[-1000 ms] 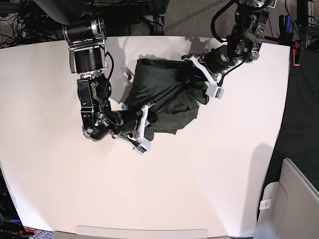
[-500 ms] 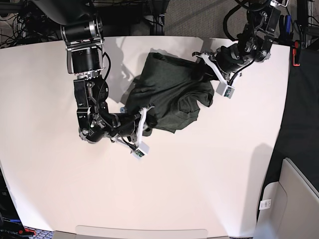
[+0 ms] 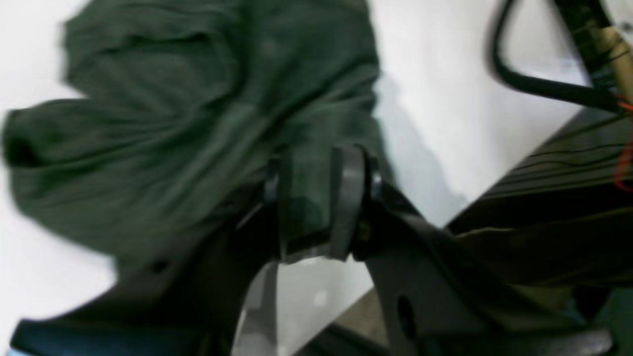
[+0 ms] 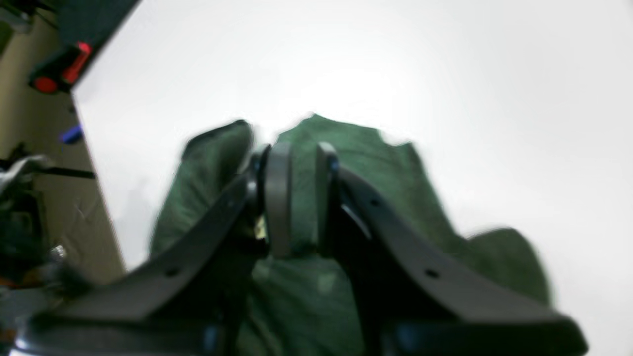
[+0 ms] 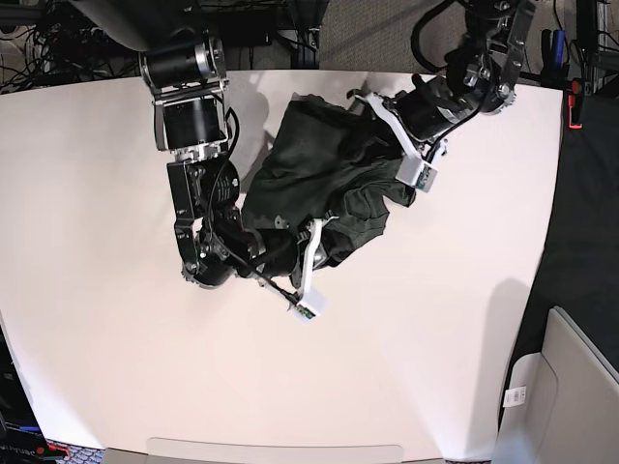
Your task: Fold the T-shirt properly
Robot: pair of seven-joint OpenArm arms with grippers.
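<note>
T-shirt cloth was pinched between the narrow jaws of both pincers: left pincer gripped a fold at the garment's upper right in the base view, right pincer clamped its lower edge near frame centre. The shirt lay bunched and wrinkled on the white desk, upper middle.

Dark olive-green heathered T-shirt, plain with no print, on a white table, black arms with dark grey gripper fingers, a red-and-black object just off the table's far right corner
</note>
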